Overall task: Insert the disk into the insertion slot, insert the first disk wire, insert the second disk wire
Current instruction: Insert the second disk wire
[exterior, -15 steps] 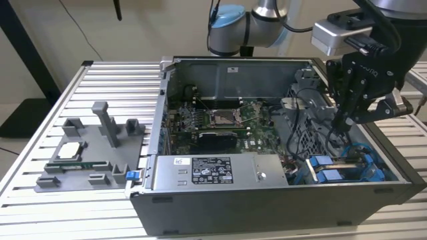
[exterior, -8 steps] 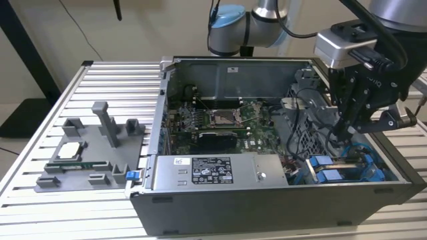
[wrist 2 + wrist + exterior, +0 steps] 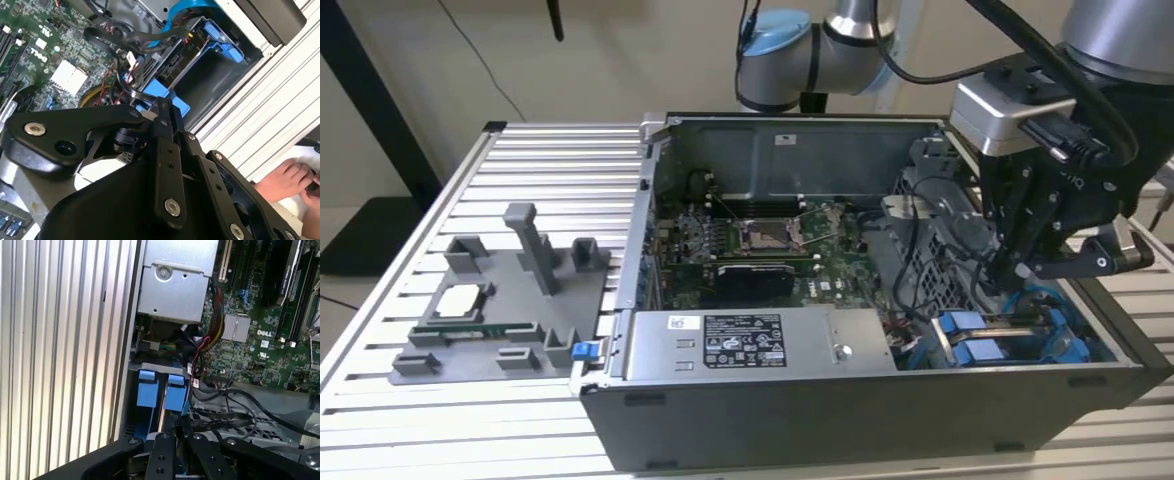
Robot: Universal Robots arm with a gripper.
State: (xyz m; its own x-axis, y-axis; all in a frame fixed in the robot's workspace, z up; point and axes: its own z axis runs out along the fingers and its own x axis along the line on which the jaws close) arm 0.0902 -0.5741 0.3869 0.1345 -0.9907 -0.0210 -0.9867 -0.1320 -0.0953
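The disk [image 3: 172, 67] lies in the insertion slot [image 3: 220, 50], its connector end and blue frame showing between the grey bay walls. In the exterior view the slot [image 3: 1067, 340] is at the case's front right corner, with blue tabs [image 3: 970, 338] beside it. My gripper [image 3: 1025, 268] hangs just above this bay. In both wrist views its fingers [image 3: 162, 107] stand close together, and a black disk wire [image 3: 131, 90] appears to end between them. The same wire [image 3: 220, 421] runs off from the fingertips [image 3: 165, 437] toward the motherboard side. Its plug is hidden.
The open computer case [image 3: 627, 400] sits on a ribbed aluminium table [image 3: 400, 420]. Inside it are the power supply box [image 3: 747, 345], the motherboard [image 3: 761, 240] and loose cable bundles [image 3: 212, 335]. A grey fixture [image 3: 494, 300] holds parts at the exterior view's left. A person's hand [image 3: 285, 182] rests beside the case.
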